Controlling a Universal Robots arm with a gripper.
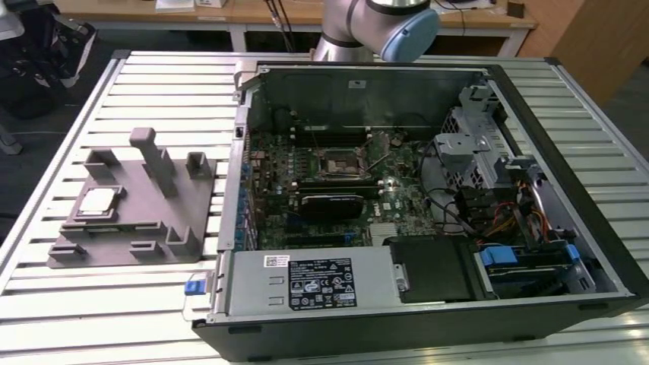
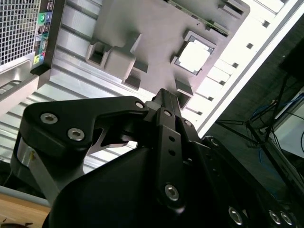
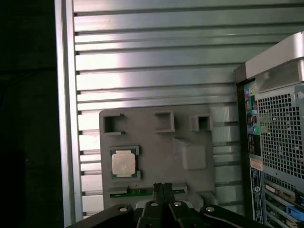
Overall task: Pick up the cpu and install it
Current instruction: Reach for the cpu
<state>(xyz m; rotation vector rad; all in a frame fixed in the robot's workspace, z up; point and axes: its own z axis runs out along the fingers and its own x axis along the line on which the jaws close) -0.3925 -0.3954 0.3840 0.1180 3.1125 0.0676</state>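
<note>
The gripper has its two black fingers pressed together with nothing between them. In both wrist views it hangs above the near edge of a grey fixture, clear of it and touching nothing. In the second wrist view the gripper appears as a black linkage body narrowing to the joined fingertips.

In the exterior view, a silver and blue joint of the arm stands at the far edge of the table, behind an open computer case.

The cpu, a small square chip with a pale metal top, lies flat in a shallow square seat on the grey fixture, off to one side of the fingertips. In the exterior view the cpu sits toward the exterior view's left side of the fixture, well apart from the case.

Upright grey posts rise from the fixture near the chip. The case lies on its side with its motherboard exposed, and a black square socket frame sits near the board's middle. Everything rests on a ribbed aluminium table.
</note>
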